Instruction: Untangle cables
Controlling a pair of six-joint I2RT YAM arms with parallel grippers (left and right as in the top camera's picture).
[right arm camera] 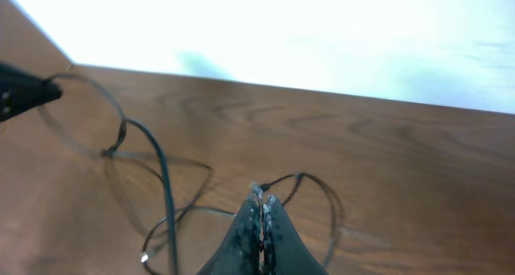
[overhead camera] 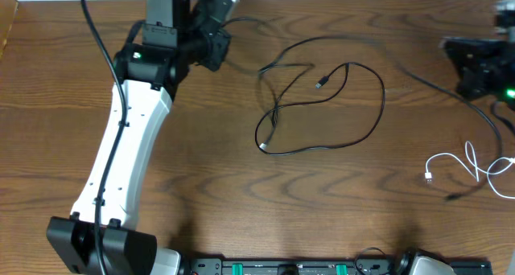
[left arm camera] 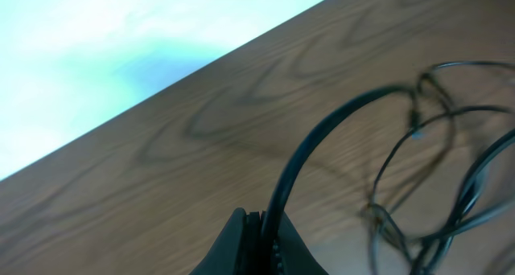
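A tangle of thin black cables (overhead camera: 278, 106) lies in loops on the wooden table (overhead camera: 209, 178), right of centre. My left gripper (overhead camera: 232, 19) is at the far edge, shut on a black cable (left arm camera: 306, 143) that arcs from the jaws (left arm camera: 261, 227) toward the loops (left arm camera: 386, 219). My right gripper (overhead camera: 451, 46) sits at the far right with its jaws pressed together (right arm camera: 261, 196). A thin black strand (right arm camera: 322, 186) shows just past its tips, and I see nothing pinched. A white cable (overhead camera: 429, 176) lies loose at the right edge.
The left arm (overhead camera: 121, 154) stretches across the table's left side from the near edge. A black rail (overhead camera: 322, 267) runs along the near edge. The left gripper (right arm camera: 20, 94) appears at the left edge of the right wrist view. The table's far edge meets a pale wall (left arm camera: 121, 50).
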